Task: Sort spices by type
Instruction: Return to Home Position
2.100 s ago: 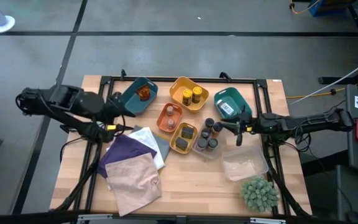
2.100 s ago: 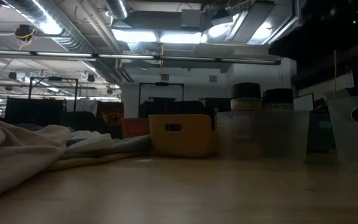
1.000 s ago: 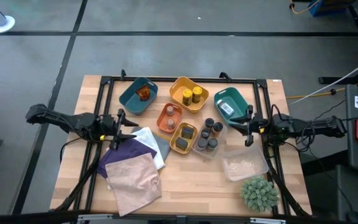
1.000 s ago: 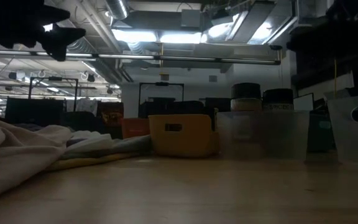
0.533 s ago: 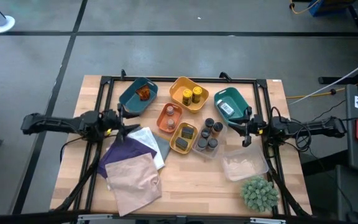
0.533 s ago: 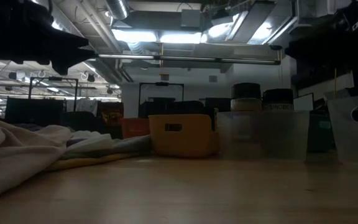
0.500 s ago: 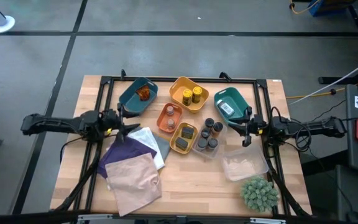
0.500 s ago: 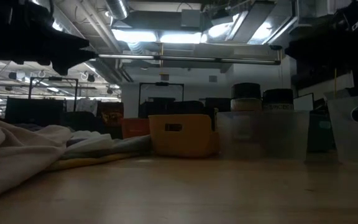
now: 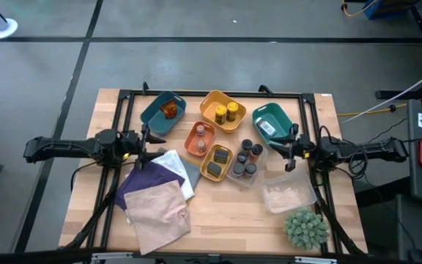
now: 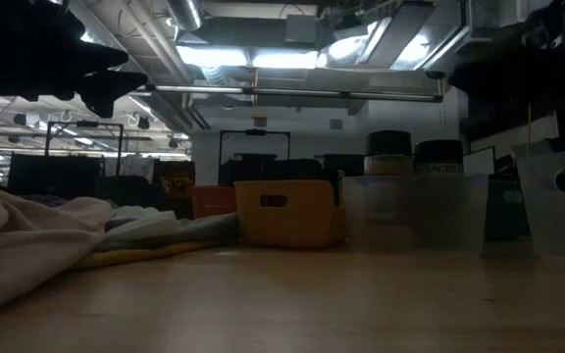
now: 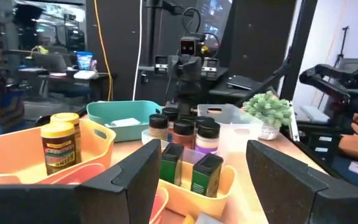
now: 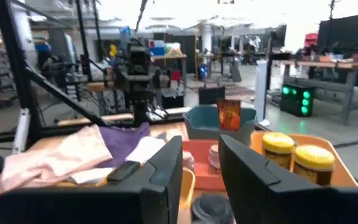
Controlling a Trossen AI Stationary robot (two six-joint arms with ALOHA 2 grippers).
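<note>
Table (image 9: 218, 233) of pale matt wood, seen from above, with every spice lodged in a tray; judged from this, the step in hand is the return to rest. Both arms lie level at the table's sides.

Left gripper (image 9: 147, 139) hangs at the edge of the soft, crumpled cloths (image 9: 156, 198), just beside the blue tray (image 9: 156, 116). Its fingers stand wide apart and hold nothing. Right gripper (image 9: 287, 149) hangs just beside the green tray (image 9: 280, 114), fingers parted more narrowly, likewise empty.

A spiky green plant (image 9: 305, 227) stands near the front right corner.

The trays are smooth moulded plastic with rounded corners:
- Blue tray: one translucent amber packet (image 9: 169, 110).
- Large yellow tray (image 9: 215, 95): two cylindrical dark jars (image 9: 226, 112) with yellow lids.
- Green tray: a flat white-labelled packet (image 9: 268, 128).
- Orange tray (image 9: 189, 147): two grey-lidded jars (image 9: 200, 132).
- Small yellow tray (image 9: 226, 150): dark squarish cans (image 9: 215, 169).
- Clear tray (image 9: 233, 176): dark-lidded jars (image 9: 247, 158), upright and close together.

The next move probably calls for no grasp, only for settling each arm clear of the tray rims.
</note>
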